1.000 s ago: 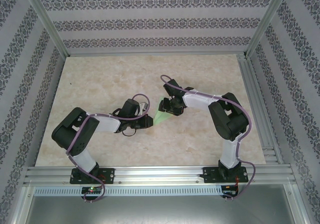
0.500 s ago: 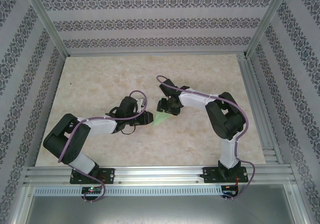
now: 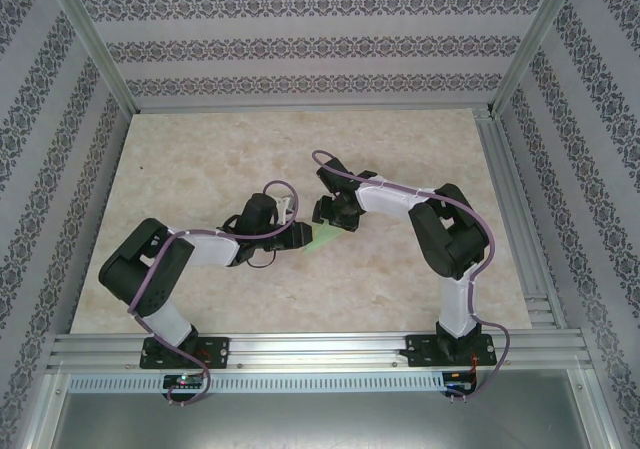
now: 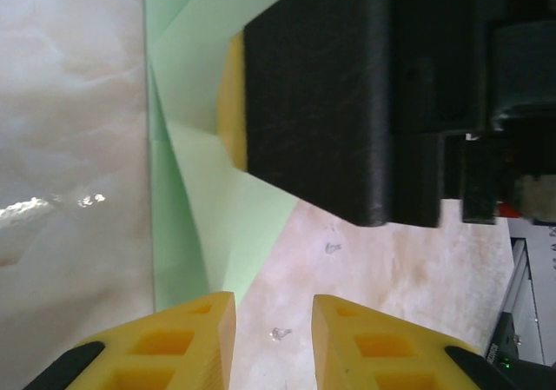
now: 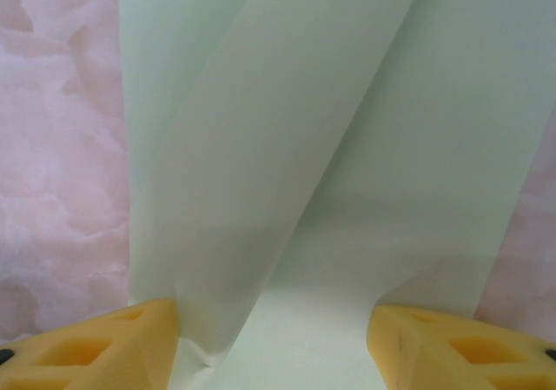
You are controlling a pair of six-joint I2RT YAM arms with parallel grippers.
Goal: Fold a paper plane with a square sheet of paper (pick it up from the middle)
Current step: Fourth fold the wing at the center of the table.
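Marbled tabletop (image 3: 200, 149), patterned walls (image 3: 300, 44)
Aluminium rails (image 3: 320, 347) are running along its 6 o'clock and 3 o'clock edges.

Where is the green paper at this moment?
In the top view, the folded green paper lies near the middle of the table, just right of the left gripper and below the right gripper.

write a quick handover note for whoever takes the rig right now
left gripper: open a little, nothing between the fingers, tips at the edge of the paper.
right gripper: wide open over the paper, not clamped on it.
paper: lies mid-table between the two grippers; neither holds it.
done: diagonal folds are in, layers overlap.
left: can't tell if the plane is finished; check its shape and finish any remaining folds.
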